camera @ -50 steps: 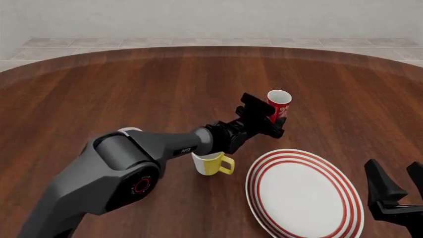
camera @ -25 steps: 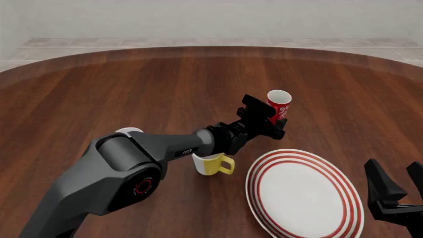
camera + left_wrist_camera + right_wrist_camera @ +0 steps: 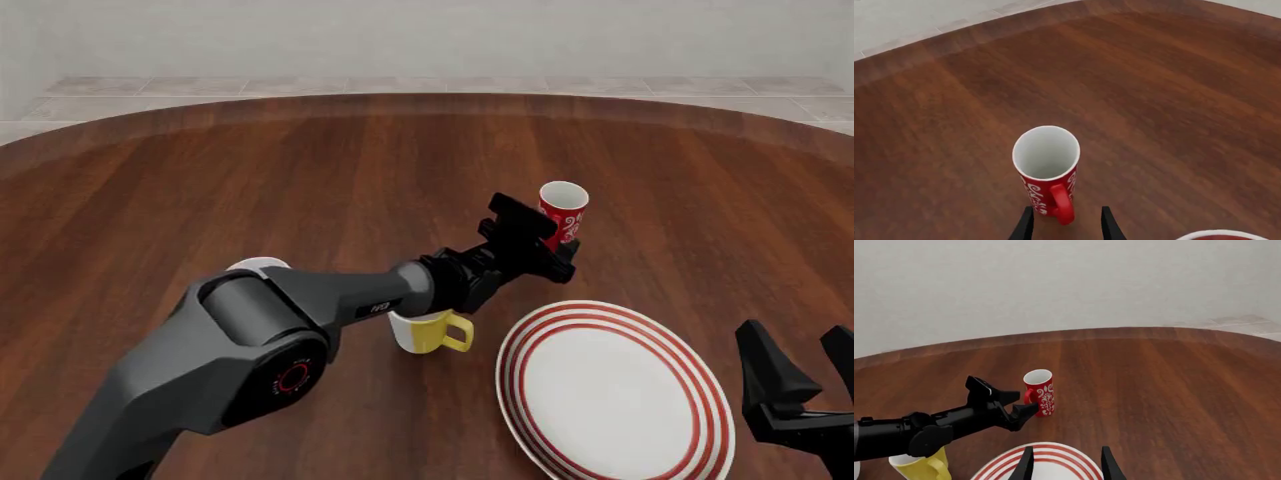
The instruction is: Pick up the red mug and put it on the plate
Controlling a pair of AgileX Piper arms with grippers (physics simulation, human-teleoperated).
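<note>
The red mug point(image 3: 563, 208) stands upright on the table beyond the plate point(image 3: 614, 395), a tall narrow mug with a white swirl pattern and a white inside point(image 3: 1046, 152). My left gripper point(image 3: 553, 248) is open at the mug's base on its near side. In the left wrist view its fingers point(image 3: 1025, 227) stand either side of the mug's handle point(image 3: 1062, 204) without touching it. The right wrist view shows the same gripper point(image 3: 1018, 403) beside the mug point(image 3: 1039, 392). My right gripper point(image 3: 805, 378) is open and holds nothing, low at the front right by the plate's rim point(image 3: 1054, 449).
A yellow mug with a handle point(image 3: 427, 331) stands just left of the plate, under my left forearm. A white mug point(image 3: 254, 265) peeks out behind the left arm's elbow. The round wooden table's far edge point(image 3: 427, 98) curves across the back.
My left gripper has crept slightly forward toward the red mug. The mug, the plate and the right arm have not moved.
</note>
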